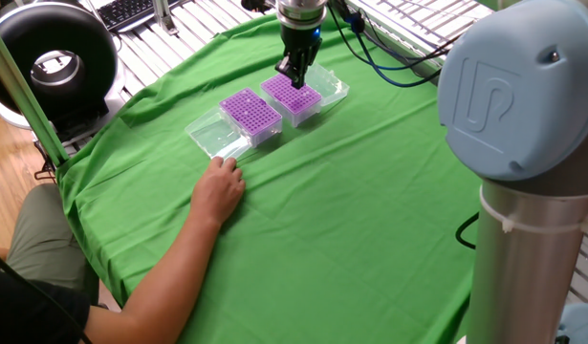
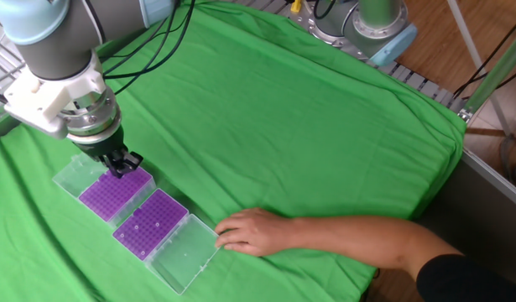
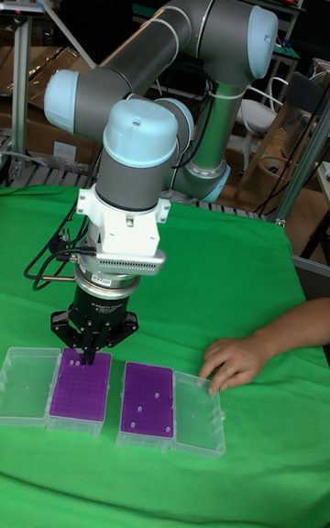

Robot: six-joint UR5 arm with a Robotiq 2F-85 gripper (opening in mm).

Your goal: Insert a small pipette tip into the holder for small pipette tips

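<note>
Gripping is what my gripper (image 3: 89, 354) seems to be doing: the two fingers stand nearly together, pointing straight down, though whether a small pipette tip sits between them I cannot tell, since nothing that fine shows in any view. If I do hold one, it hangs right over the far edge of the purple holder (image 2: 115, 195), the rack directly beneath me, at about the 12 o'clock corner of its grid as the tall view shows it. My worry starts there: the holes are tiny and close set, so a slight offset would put the tip on the plastic between holes, where it could bend, skid or pop out of my fingers. A tilted tip would jam in the same way. Pressing down on a miss could also shove the rack across the green cloth (image 1: 370, 191), which looks soft and wrinkled. At 3 o'clock from my rack sits a second purple rack (image 3: 147, 400), close enough that a slide would knock it. Beyond it, a person's hand (image 3: 234, 363) rests on the cloth by that rack's clear lid (image 3: 200, 413), near enough to disturb things.
</note>
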